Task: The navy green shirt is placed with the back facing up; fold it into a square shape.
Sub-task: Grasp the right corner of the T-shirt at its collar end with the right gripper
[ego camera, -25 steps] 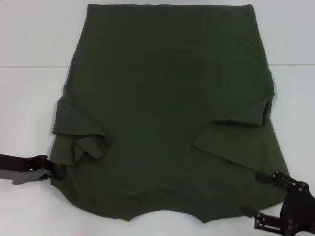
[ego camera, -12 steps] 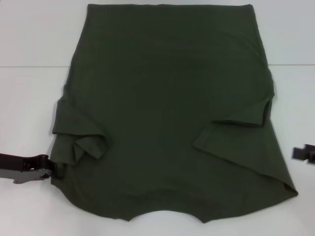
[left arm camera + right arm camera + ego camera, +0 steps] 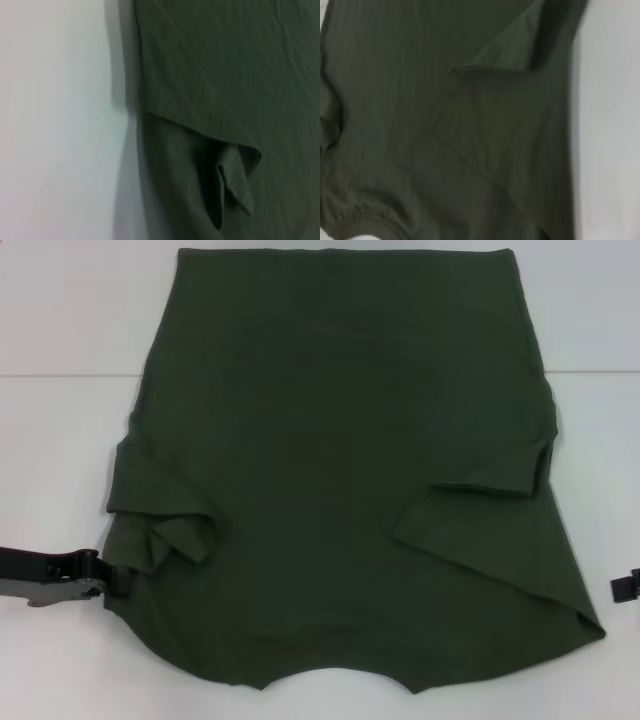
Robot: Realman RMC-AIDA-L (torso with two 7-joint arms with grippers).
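The dark green shirt (image 3: pixel 345 480) lies flat on the white table (image 3: pixel 70 440), plain side up, collar notch toward me at six o'clock, both sleeves folded inward. My left gripper (image 3: pixel 110 583) sits at the shirt's eight o'clock edge, its tip touching the cloth below the bunched sleeve; I cannot tell how wide it stands. My right gripper (image 3: pixel 626 587) peeks in at four o'clock, apart from the fabric, its opening unreadable.
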